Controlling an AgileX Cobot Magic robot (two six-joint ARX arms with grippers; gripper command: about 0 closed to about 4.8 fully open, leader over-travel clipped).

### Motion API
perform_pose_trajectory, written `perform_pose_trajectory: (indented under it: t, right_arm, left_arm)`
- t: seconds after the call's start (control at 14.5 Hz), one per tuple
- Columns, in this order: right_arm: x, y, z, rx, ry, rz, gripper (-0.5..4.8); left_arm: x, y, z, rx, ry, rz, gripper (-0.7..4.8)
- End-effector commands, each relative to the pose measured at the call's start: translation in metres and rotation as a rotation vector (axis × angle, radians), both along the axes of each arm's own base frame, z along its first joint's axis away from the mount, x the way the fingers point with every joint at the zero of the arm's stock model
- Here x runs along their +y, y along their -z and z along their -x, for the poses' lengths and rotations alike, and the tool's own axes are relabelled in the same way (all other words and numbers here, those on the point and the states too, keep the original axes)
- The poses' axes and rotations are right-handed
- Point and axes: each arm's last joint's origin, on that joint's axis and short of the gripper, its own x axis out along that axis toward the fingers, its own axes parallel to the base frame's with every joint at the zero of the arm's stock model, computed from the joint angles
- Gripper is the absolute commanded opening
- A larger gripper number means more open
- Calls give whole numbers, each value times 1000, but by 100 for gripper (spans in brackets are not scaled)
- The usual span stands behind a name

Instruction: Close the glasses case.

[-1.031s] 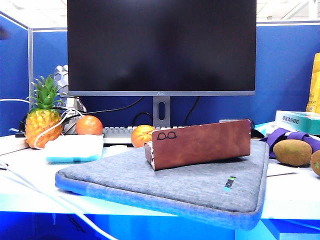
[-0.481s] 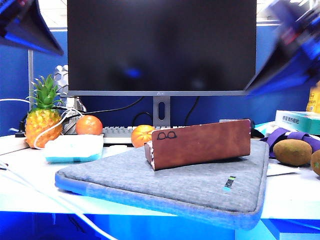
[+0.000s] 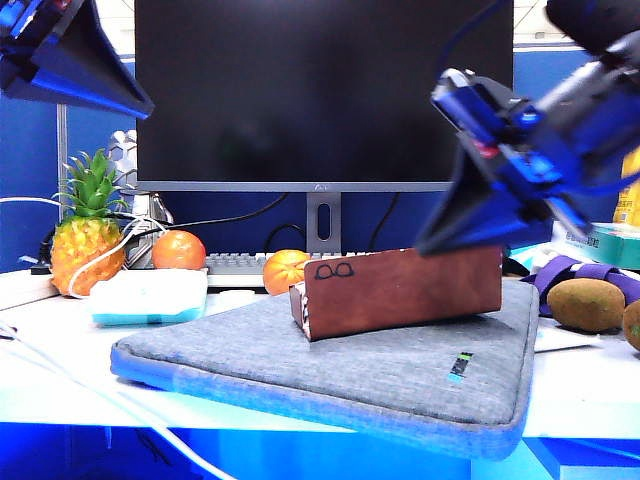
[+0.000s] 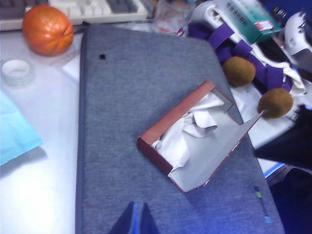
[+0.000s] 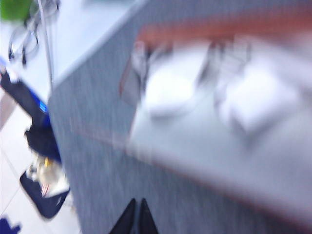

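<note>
Right gripper (image 5: 136, 214): jaws drawn together to a narrow wedge, nothing between them; in the exterior view it hangs above the right end of the glasses case (image 3: 400, 290), close over it but not visibly touching; its wrist picture is smeared, showing pale lining and reddish-brown edges above and below. Left gripper (image 4: 136, 220): jaws likewise pressed together and empty; carried high at the upper left of the exterior view, well apart from the case, looking down on it. Glasses case: reddish-brown leather, long, lying on a grey fabric laptop sleeve (image 3: 300, 365); flap with the black eyeglasses icon stands upright, tilted a little; left wrist view shows the interior exposed, with crumpled white cloth (image 4: 187, 127) inside against the pale lining. Status of task: not begun in effect; flap still raised, no contact made by either gripper. Remaining, by judgement: bring the flap down over the body and press it shut, minding the cloth that may bulge under it. Surroundings on the white tabletop (image 3: 580, 385): monitor (image 3: 322, 95), keyboard (image 3: 235, 267), two oranges (image 3: 178, 250), pineapple (image 3: 87, 235), kiwifruit (image 3: 585, 304), a pale blue pad (image 3: 148, 297).
</note>
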Motion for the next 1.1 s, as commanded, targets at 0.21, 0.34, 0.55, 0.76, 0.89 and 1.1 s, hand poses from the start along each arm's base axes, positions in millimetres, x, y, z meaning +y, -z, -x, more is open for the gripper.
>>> perform_pose_trajectory:
  t: [0.21, 0.34, 0.55, 0.76, 0.89, 1.1]
  right_arm:
    - [5, -4, -16, -149, 68, -13, -6]
    - [9, -14, -22, -169, 42, -43, -6]
    - [17, -50, -31, -141, -63, -108, -6]
    - [12, -50, -21, 60, -134, 63, -6]
    - [7, -39, -11, 145, -154, 175, -6]
    - [5, -36, -13, 98, -132, 278, -6]
  left_arm:
    - [-1, -2, -2, -10, -5, 6, 27]
    - [-1, -1, -3, -8, -4, 5, 27]
    - [-1, -1, -3, -8, -4, 5, 27]
    - [-1, -1, -2, -2, -2, 4, 27]
    - [-1, 0, -2, 5, -1, 3, 27]
    - [-1, 0, -3, 1, -2, 3, 27]
